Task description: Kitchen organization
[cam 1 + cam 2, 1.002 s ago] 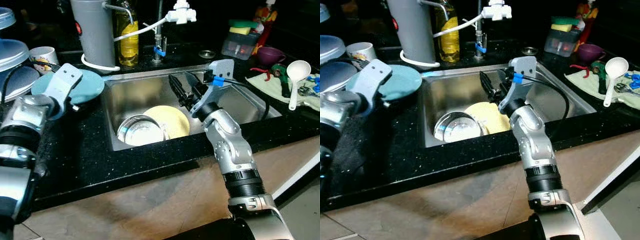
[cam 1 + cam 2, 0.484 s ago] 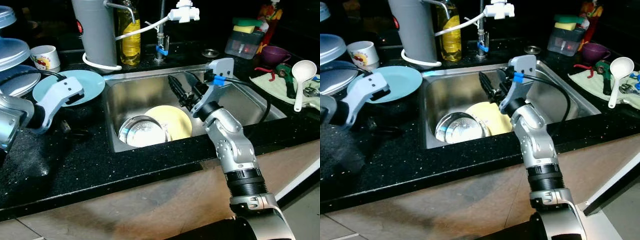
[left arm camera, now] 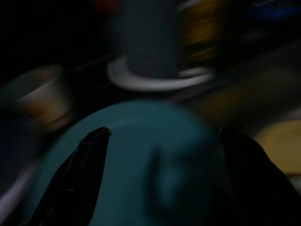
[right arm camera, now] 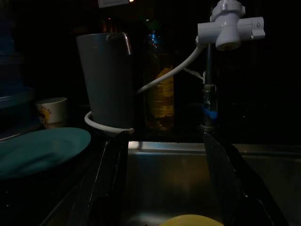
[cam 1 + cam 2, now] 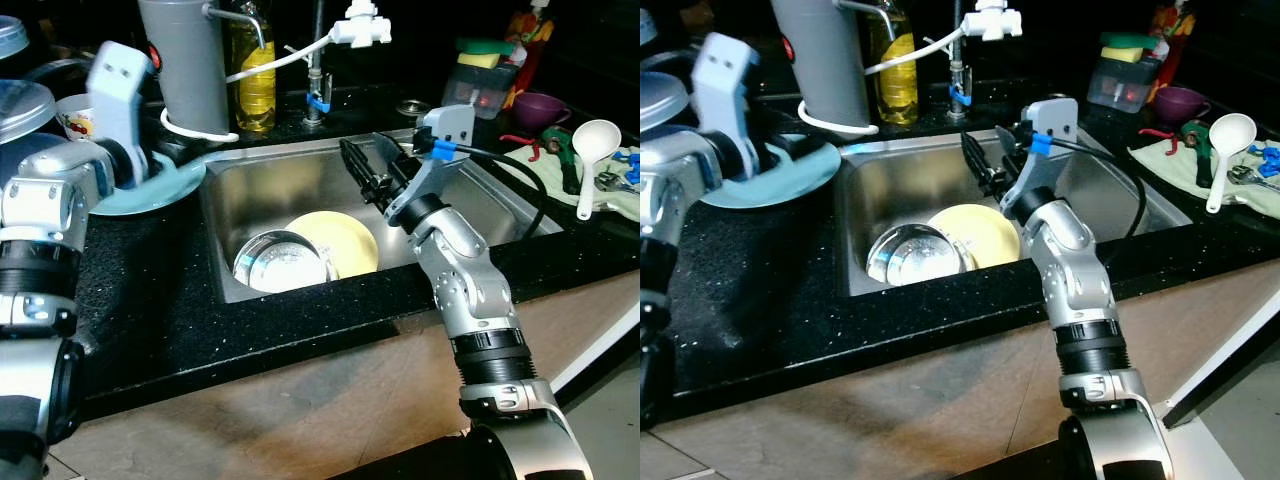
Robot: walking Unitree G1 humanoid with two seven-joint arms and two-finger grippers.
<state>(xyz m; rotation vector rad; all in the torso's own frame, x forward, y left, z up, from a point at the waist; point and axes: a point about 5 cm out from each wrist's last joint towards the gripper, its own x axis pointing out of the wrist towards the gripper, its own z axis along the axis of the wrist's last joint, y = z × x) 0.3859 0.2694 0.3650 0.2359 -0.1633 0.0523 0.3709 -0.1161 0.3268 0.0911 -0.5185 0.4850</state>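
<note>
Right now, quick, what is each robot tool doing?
Left tool: open, over the teal plate, holding nothing.
Right tool: open, above the sink, holding nothing.

The sink (image 5: 290, 185) is brushed steel with a dull sheen, and the bowl (image 5: 283, 262) in it is shinier metal. The counter (image 5: 170, 300) is glossy black stone with pale flecks. The yellow plate (image 5: 345, 240) looks smooth and matt, the teal plate (image 5: 165, 185) smooth. The ladle (image 5: 594, 150) is white plastic, lying on green cloth (image 5: 545, 170). The arms (image 5: 465, 285) are satin silver metal.
</note>
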